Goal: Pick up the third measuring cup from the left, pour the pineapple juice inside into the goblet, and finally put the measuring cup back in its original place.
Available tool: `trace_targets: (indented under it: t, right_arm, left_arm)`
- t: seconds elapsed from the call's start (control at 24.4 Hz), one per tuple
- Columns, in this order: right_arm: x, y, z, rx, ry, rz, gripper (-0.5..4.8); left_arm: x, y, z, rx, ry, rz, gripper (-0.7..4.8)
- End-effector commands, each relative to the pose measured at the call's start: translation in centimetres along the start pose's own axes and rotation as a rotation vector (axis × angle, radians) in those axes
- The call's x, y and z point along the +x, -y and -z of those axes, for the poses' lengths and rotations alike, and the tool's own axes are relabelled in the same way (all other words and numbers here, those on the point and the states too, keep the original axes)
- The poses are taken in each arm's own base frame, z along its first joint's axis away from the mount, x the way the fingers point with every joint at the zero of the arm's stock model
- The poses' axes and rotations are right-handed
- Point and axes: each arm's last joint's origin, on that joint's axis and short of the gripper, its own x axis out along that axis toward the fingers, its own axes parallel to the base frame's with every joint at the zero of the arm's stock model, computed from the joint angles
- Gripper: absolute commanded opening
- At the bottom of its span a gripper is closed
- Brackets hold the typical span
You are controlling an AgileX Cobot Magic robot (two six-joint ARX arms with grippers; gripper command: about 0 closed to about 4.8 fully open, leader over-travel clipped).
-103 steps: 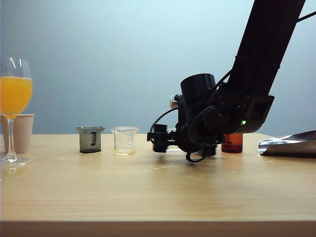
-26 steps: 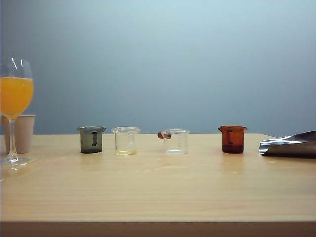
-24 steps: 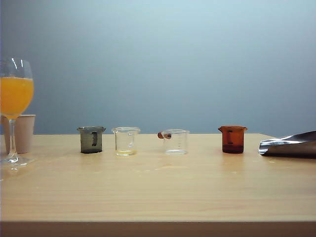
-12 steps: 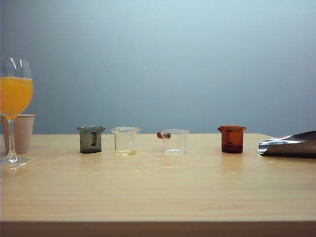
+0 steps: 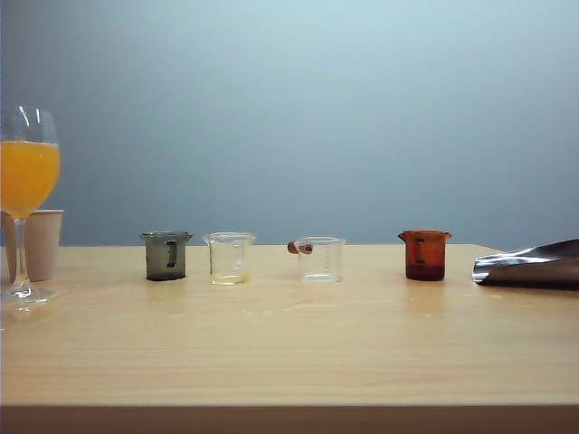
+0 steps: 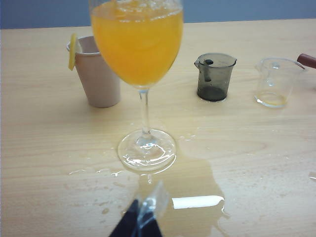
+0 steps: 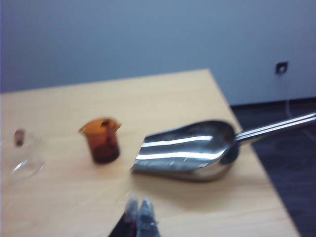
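Observation:
The third measuring cup (image 5: 320,259), clear with a reddish-brown handle (image 5: 299,247), stands upright on the table in the exterior view and looks empty; no pineapple juice shows in it. It appears blurred in the right wrist view (image 7: 24,155). The goblet (image 5: 27,181) at the far left holds orange-yellow liquid to about two-thirds of its bowl. My left gripper (image 6: 143,219) is shut just in front of the goblet's foot (image 6: 146,150). My right gripper (image 7: 139,212) is shut, empty, above the table near the amber cup (image 7: 102,139). Neither gripper shows in the exterior view.
A grey cup (image 5: 166,256), a clear cup (image 5: 230,259) with a yellow trace, and the amber cup (image 5: 425,255) stand in the row. A beige paper cup (image 5: 41,244) stands behind the goblet. A steel scoop (image 5: 529,267) lies at the right. A puddle (image 6: 197,187) is spread by the goblet's foot.
About four seconds ago the right arm was at the third measuring cup; it has since left the exterior view and the cup stands free. Over the last second nothing has visibly moved.

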Motion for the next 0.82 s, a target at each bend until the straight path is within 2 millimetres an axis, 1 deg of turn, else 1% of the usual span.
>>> trace_targets:
  t: [0.04, 0.16, 0.82]
  right_arm:
    - [-0.33, 0.38, -0.42, -0.003, 0.06, 0.035, 0.09]
    - [-0.57, 0.8, -0.9, -0.007, 0.116, 0.079, 0.09]
    - [-0.53, 0.81, -0.52, -0.006, 0.075, 0.074, 0.09]
  left_arm:
    - [-0.01, -0.07, -0.18, 0.008, 0.015, -0.024, -0.03]
    - [-0.06, -0.39, -0.85, 0.011, 0.079, -0.123, -0.03]
    - [-0.06, -0.41, -0.83, 0.006, 0.079, -0.131, -0.03]
